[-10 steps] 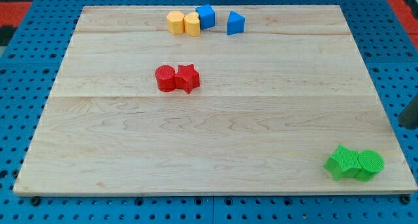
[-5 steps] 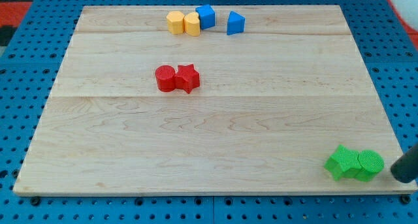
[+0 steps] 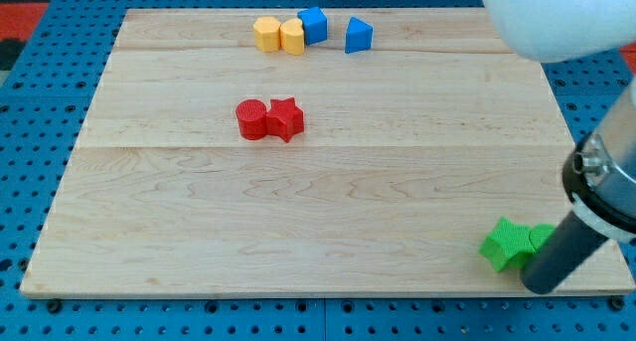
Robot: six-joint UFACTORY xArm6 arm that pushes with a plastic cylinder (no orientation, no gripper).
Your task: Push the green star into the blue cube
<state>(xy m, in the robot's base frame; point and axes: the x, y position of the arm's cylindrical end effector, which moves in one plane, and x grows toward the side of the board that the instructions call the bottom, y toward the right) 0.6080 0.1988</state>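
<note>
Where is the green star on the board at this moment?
The green star lies near the wooden board's bottom-right corner in the camera view. My tip is just to its lower right, in front of another green block beside the star.

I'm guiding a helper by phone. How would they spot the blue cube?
Look along the wooden board's top edge, where four blocks sit. The blue cube touches the right yellow block; the other blue block, standing apart to the view's right, is wedge-like, not square.
</note>
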